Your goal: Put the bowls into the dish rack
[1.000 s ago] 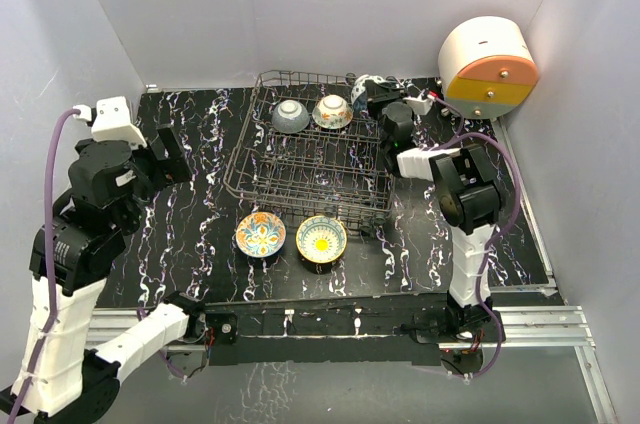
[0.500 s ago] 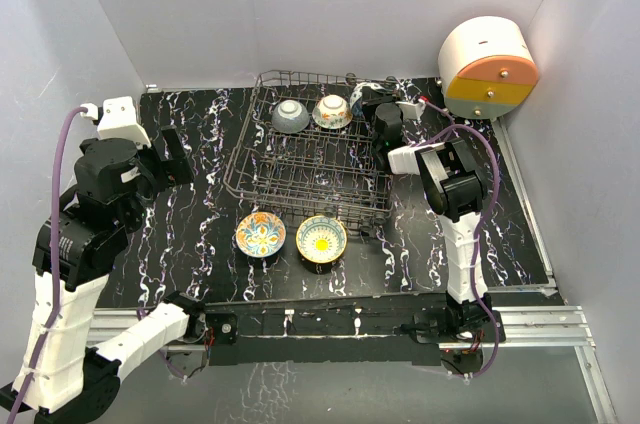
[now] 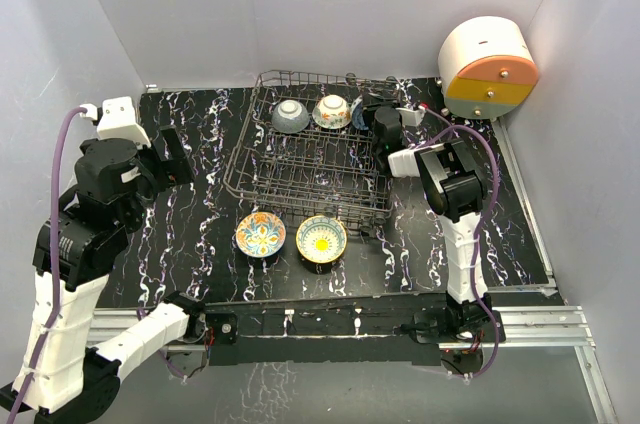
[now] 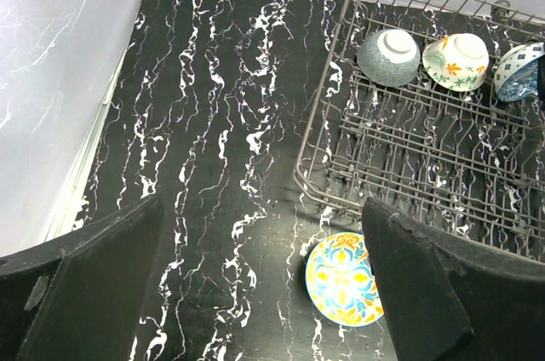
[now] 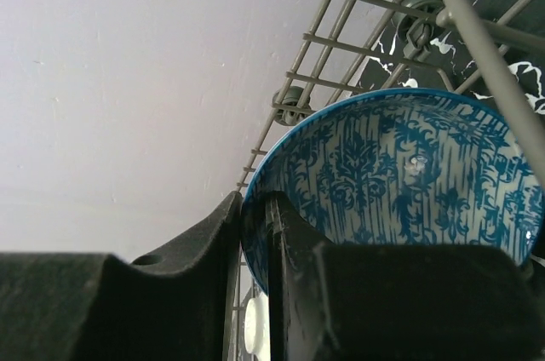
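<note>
Moved downward, the right gripper [image 5: 255, 218] is pinching the blue-patterned round ceramic bowl [image 5: 400, 169] by its rim at the far-right corner of the dark wire dish rack [image 3: 240, 159]; seating and releasing probably come next. Left gripper [image 4: 260, 208] is idling wide open.

Item 1: blue bowl [image 5: 400, 182], dark blue scrollwork on a pale inside, tipped on edge, rim pinched between the 2 black fingers of my right gripper [image 5: 255, 233].
Item 2: dish rack [image 5: 341, 37], grey wires behind the bowl, 1 crossing its right side.
Item 3: pale wall [image 5: 128, 80] beyond.
</note>
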